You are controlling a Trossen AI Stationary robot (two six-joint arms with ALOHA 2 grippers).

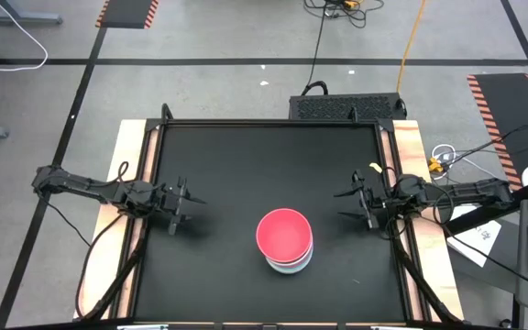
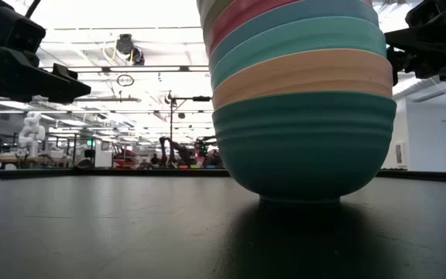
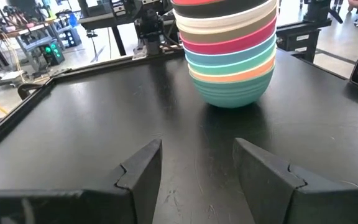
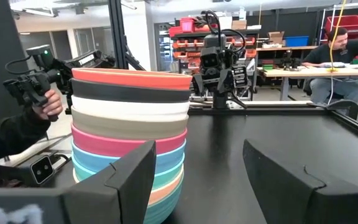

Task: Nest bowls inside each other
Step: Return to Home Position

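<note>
Fingers of your left gripper (image 3: 197, 146) and right gripper (image 4: 197, 146) gape empty; swinging either inward could topple the tall multicoloured plastic bowl stack (image 1: 284, 240), lower centre.

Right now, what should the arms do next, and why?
Probably just draw back to rest: every bowl in view sits in one stack, and the left gripper and right gripper are open, empty and clear of it at the sides.
</note>
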